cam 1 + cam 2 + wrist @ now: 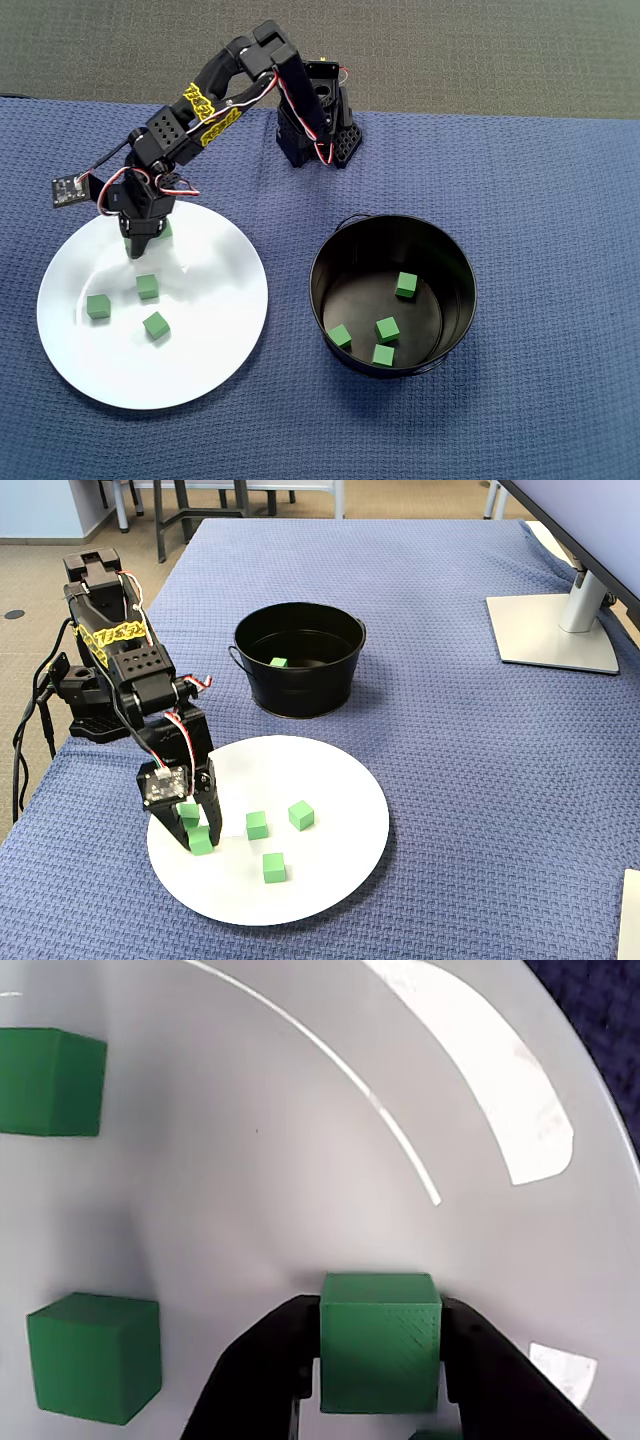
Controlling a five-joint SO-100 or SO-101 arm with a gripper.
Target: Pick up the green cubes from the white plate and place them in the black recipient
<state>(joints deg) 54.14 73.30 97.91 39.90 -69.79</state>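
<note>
The gripper (380,1375) pinches one green cube (380,1340) at the white plate's (215,330) far-left edge, probably for lifting.

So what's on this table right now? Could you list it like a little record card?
Surface: blue woven cloth
Gripper: closed on one small green cube, low over the plate
Flat round white plate: three loose green cubes, plus one beside the gripper
Round glossy black tin: four green cubes inside
Other: monitor stand
</note>
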